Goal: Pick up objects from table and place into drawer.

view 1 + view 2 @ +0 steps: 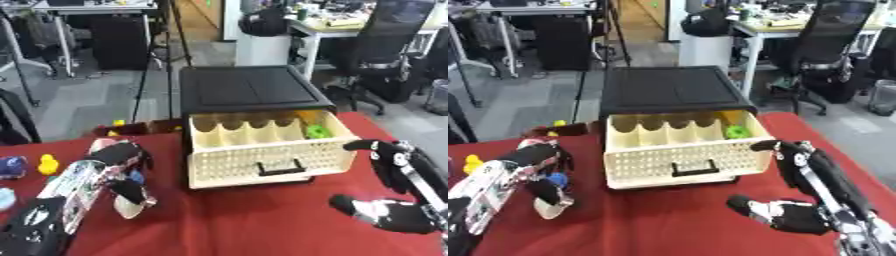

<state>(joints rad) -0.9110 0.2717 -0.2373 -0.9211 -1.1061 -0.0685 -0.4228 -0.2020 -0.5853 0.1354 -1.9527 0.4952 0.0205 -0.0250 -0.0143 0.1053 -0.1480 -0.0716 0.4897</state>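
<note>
Red-clothed surface point(262, 225) carries an open cream perforated plastic drawer point(267, 157) at twelve o'clock; left hand point(122, 165), curled round a small blue object point(136, 177) at nine o'clock, must next carry it over the drawer, while right hand point(394, 170) idles spread at four.

Well beyond my right hand I see a black office chair point(391, 45) on the grey floor, pulled up by a white desk point(328, 27) cluttered with small items. Far past my left hand stands another desk point(87, 10), with a thin black tripod point(166, 55) beside it.
</note>
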